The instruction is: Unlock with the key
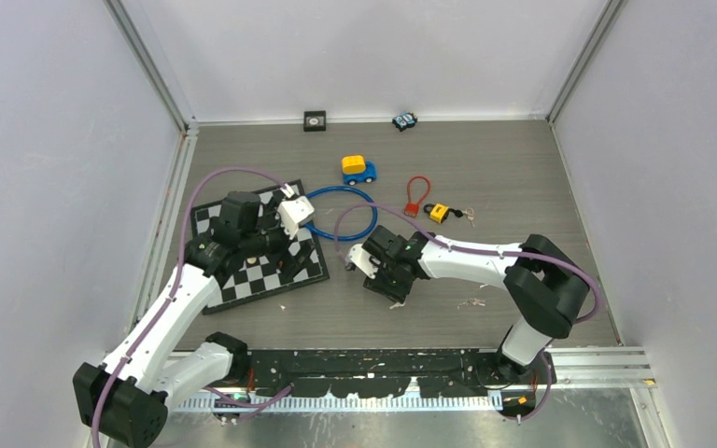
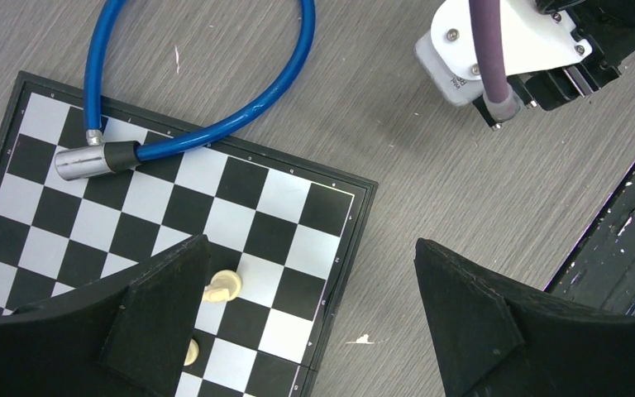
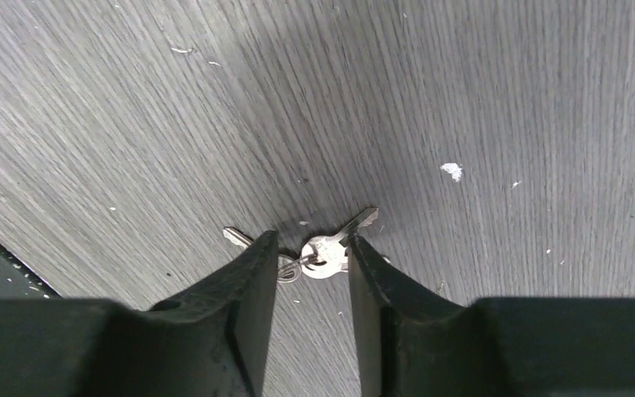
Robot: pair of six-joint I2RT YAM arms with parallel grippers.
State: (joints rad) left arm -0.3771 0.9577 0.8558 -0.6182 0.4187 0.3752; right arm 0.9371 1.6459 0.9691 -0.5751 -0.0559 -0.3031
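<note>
**Right gripper straddling a bunch of keys on the table**

From above, we are looking down on a grey wood-grain table (image 1: 523, 177) with pale walls around it. The left arm (image 1: 173, 303) is reaching over a chessboard (image 1: 243, 285). The right arm (image 1: 471, 261) is bending in toward the middle of the table, its end sitting near the board's right edge. A blue cable lock (image 1: 344, 189) is lying in a loop near both arm ends, with one end resting on the chessboard. Farther back, a yellow padlock (image 1: 440, 213), a red cable loop (image 1: 417, 194) and a yellow-and-blue toy car (image 1: 358, 169) are sitting well apart from both arms.

Through the left wrist camera, we are seeing the left gripper (image 2: 310, 248) hanging above a corner of the board. Its fingers are spread wide, with nothing between them. The cable lock's silver barrel (image 2: 78, 163) is lying on the squares, up and to the left of the fingers and apart from them. A pale chess piece (image 2: 223, 287) is standing upright just beside the finger on the picture's left.

Through the right wrist camera, we are seeing the right gripper (image 3: 312, 240) down at the tabletop, its two fingers standing a narrow gap apart. The bunch of keys (image 3: 324, 252) is lying flat on the table right in that gap, and a key blade is poking out past each finger. We cannot tell whether the fingers are already pressing on the keys.
</note>
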